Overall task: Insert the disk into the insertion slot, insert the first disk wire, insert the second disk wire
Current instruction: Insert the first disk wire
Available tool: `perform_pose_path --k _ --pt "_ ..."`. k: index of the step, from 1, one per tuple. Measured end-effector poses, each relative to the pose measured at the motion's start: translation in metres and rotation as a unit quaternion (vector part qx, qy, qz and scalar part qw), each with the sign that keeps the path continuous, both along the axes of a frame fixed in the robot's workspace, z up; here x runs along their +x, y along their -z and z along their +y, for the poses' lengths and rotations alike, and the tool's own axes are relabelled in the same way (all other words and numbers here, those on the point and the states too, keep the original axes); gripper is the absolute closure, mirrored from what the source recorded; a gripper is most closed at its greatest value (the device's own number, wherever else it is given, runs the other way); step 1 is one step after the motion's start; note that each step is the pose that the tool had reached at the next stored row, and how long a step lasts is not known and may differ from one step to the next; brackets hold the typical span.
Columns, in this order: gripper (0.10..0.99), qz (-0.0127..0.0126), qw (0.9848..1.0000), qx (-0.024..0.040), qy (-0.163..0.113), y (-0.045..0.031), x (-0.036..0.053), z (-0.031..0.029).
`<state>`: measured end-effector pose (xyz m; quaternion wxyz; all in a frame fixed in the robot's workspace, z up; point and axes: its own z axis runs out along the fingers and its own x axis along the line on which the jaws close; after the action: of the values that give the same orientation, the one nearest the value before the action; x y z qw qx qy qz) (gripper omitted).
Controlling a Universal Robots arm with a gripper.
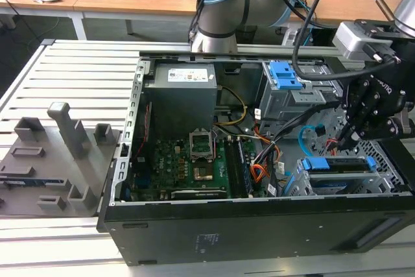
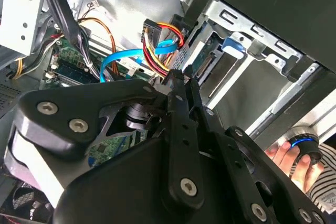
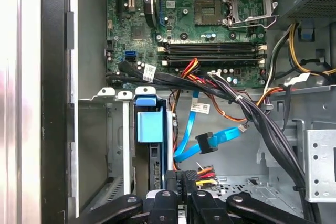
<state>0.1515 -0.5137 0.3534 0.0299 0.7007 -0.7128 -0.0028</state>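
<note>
Tool [image 3: 181,181] noted closed on the first disk wire [image 3: 202,173]. In the first wrist view, the disk [image 3: 151,129] is seen seated in the insertion slot [image 3: 113,145] just beside the tool, with the second disk wire [image 3: 185,145] lying free just ahead. In the second wrist view, a person's hand [image 2: 286,153] is recorded. Cable tag [image 3: 199,108] print could not be read.

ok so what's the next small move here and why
Probably ease the gripper with the first disk wire toward the disk: the disk already sits in the insertion slot, the plug is held just beside it, unseated, and the second disk wire hangs loose.
</note>
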Motion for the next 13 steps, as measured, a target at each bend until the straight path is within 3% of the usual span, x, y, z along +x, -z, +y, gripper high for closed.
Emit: perform_pose_path --k 2,4,7,13 --pt "0.922 0.0000 1.0000 0.0000 0.000 0.0000 0.0000 -0.0039" --pt "0.922 0.0000 1.0000 0.0000 0.000 0.0000 0.0000 -0.0130" --pt "0.922 0.0000 1.0000 0.0000 0.000 0.0004 0.0000 -0.0178" --pt "0.922 0.0000 1.0000 0.0001 0.000 0.0057 0.0000 -0.0192"
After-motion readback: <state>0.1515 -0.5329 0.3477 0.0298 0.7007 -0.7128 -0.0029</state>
